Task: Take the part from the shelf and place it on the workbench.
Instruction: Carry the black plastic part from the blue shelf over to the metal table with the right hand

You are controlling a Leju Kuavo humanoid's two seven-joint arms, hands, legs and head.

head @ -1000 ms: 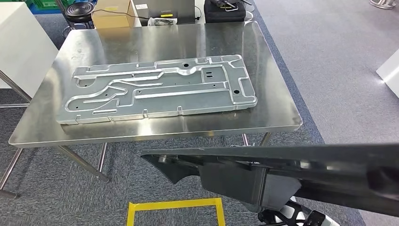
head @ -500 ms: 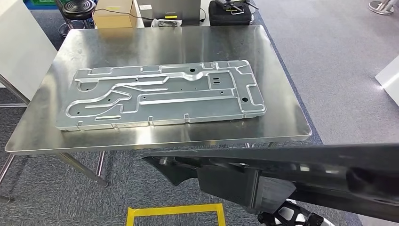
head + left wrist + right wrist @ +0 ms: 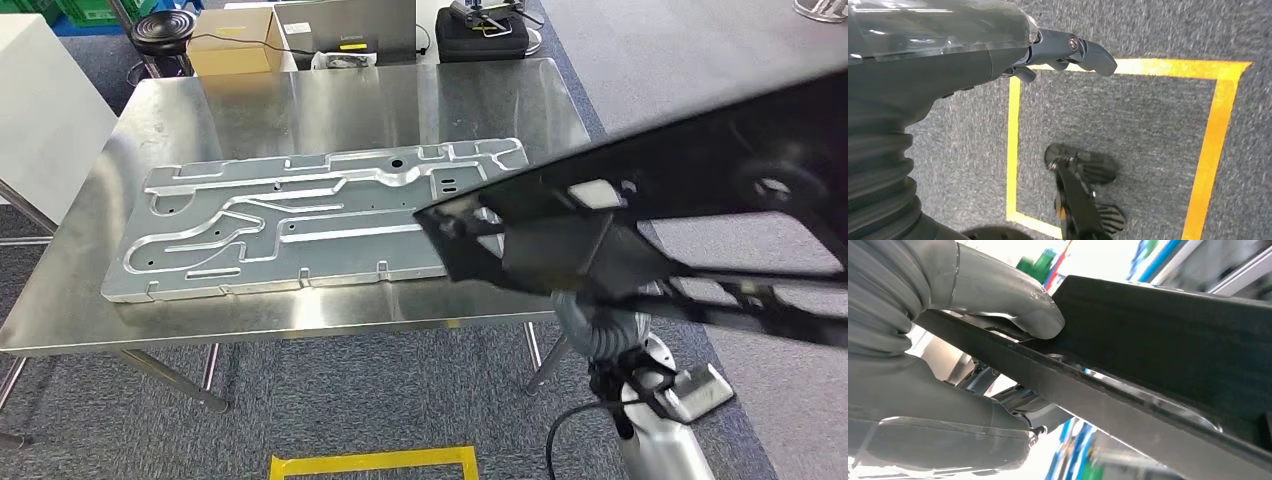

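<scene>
The part (image 3: 640, 200) is a long black moulded panel with ribs and openings. It hangs tilted in the air over the right end of the steel workbench (image 3: 300, 100), its pointed end above the table's right side. My right hand (image 3: 948, 365) grips it, the thumb (image 3: 1018, 310) pressing on its black edge (image 3: 1158, 340). In the head view the part hides the hand's fingers; the grey ribbed wrist (image 3: 600, 335) shows beneath it. My left hand (image 3: 1058, 50) hangs over the carpet and holds nothing, its fingers apart.
A large machined aluminium plate (image 3: 300, 215) lies across most of the workbench. Behind the table stand a cardboard box (image 3: 235, 42), a black stool (image 3: 165, 25) and a black case (image 3: 483, 30). A white cabinet (image 3: 45, 110) is at left. Yellow floor tape (image 3: 370, 462) marks a square.
The black part has moved from in front of the table to above its right end, tilting up at the right. The view has shifted slightly toward the table.
</scene>
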